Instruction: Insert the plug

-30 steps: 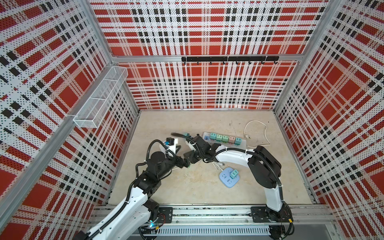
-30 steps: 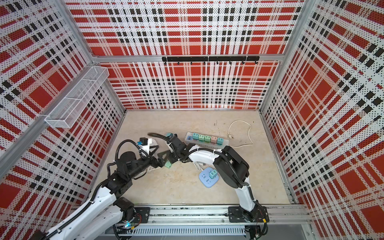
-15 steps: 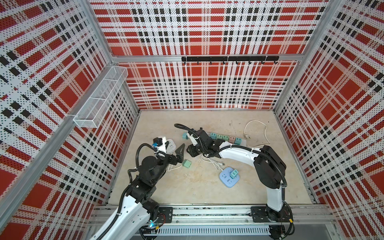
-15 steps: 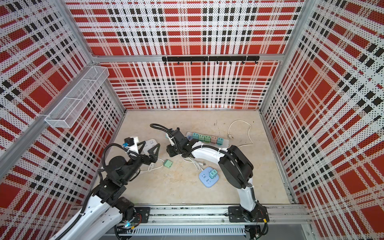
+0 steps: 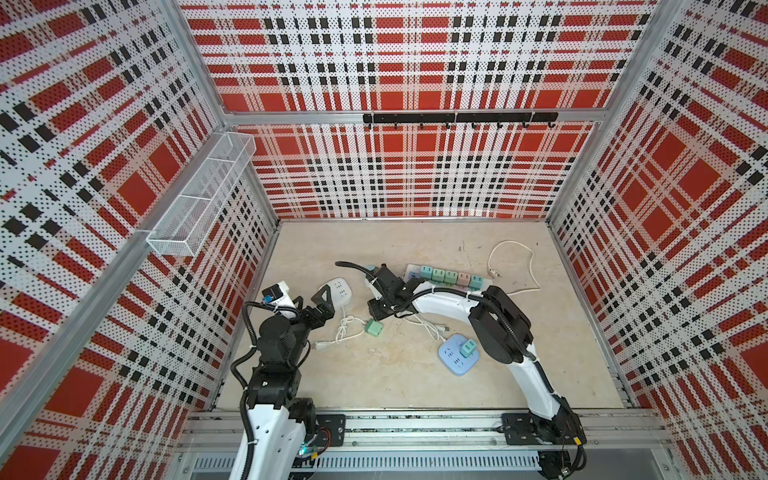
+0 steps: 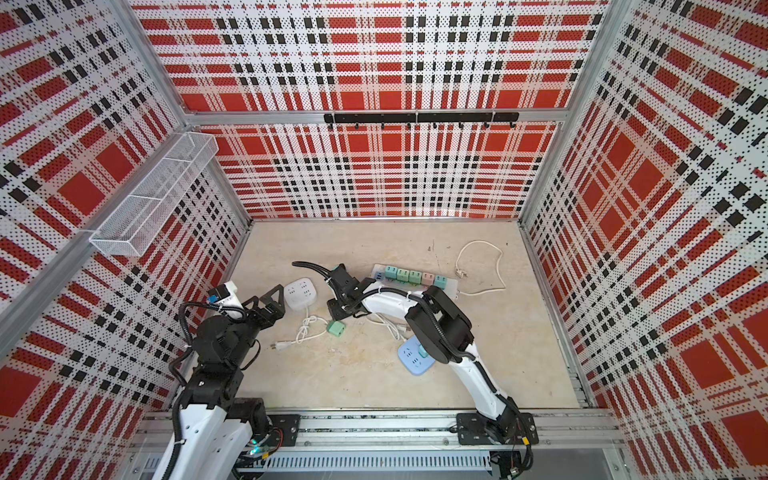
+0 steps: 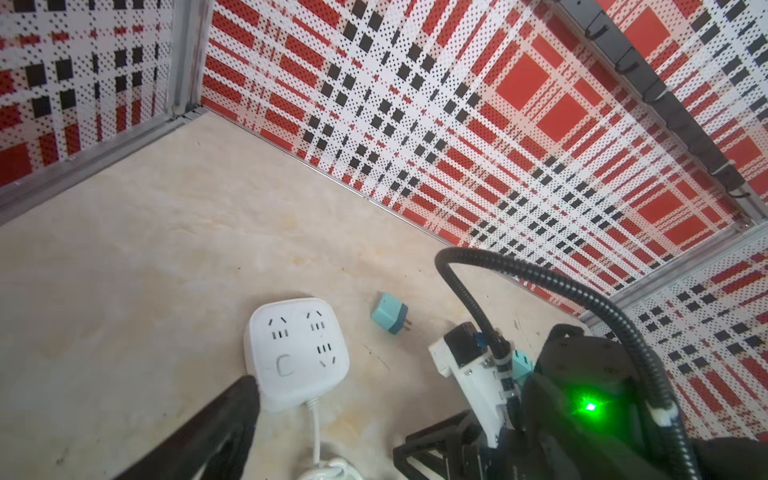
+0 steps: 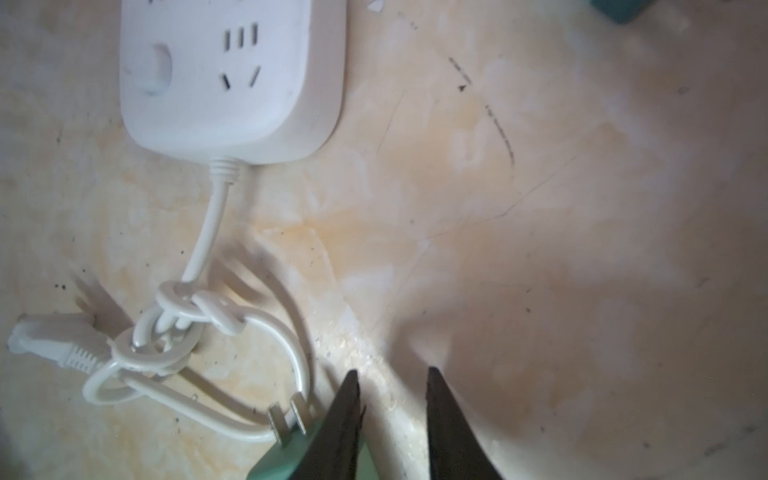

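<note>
Looking close, only the right wrist view shows the green plug (image 8: pixel 286 458) beside, not within, the right gripper (image 8: pixel 391 370), jaws slightly apart, empty; left gripper (image 5: pixel 326 306) spread wide.

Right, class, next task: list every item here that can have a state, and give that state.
white square power strip: sockets empty, own cord knotted, not plugged in
loose green adapter: lying unplugged
long power strip: five adapters plugged in
blue power strip: one adapter plugged in
left gripper: wide open, empty
right gripper: narrowly open, holding nothing
</note>
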{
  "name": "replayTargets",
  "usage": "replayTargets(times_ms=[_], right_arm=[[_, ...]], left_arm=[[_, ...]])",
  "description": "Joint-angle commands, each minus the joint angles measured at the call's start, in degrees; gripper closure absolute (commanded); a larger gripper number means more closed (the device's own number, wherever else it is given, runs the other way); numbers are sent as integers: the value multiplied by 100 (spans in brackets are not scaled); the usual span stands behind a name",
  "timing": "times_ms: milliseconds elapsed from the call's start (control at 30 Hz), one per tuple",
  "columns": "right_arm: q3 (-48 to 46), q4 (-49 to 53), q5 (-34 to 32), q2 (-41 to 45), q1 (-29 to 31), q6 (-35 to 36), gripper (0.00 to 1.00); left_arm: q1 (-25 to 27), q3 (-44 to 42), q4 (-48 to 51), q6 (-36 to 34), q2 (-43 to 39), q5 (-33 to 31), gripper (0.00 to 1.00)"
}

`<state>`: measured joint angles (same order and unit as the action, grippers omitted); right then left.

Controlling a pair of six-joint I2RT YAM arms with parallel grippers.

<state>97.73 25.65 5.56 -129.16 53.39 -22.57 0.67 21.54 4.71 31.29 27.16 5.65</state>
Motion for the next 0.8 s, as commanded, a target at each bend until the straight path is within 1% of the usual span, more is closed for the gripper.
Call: replayTargets(times_ms=[0,133,300,433,633,767], right_arm=[[87,91,37,-24,146,93,58],[-34,119,46,40,240,156,46],[-80,488,-319,70,391,218,41],[-567,536,-504,374,468,208,33],[-1257,687,-906,913,550,121,24],[-1608,747,-1153,1179,551,5,22]], left_arm=[[-49,18,-105,147,55,196,1],[-67,-9,-137,159,72,230,1],[-73,-9,-106,187,5,245,1],[-77,45,28,185,-26,138,1],[-76,121,80,194,-29,171,1],[-73,187,195,180,-89,157,1]])
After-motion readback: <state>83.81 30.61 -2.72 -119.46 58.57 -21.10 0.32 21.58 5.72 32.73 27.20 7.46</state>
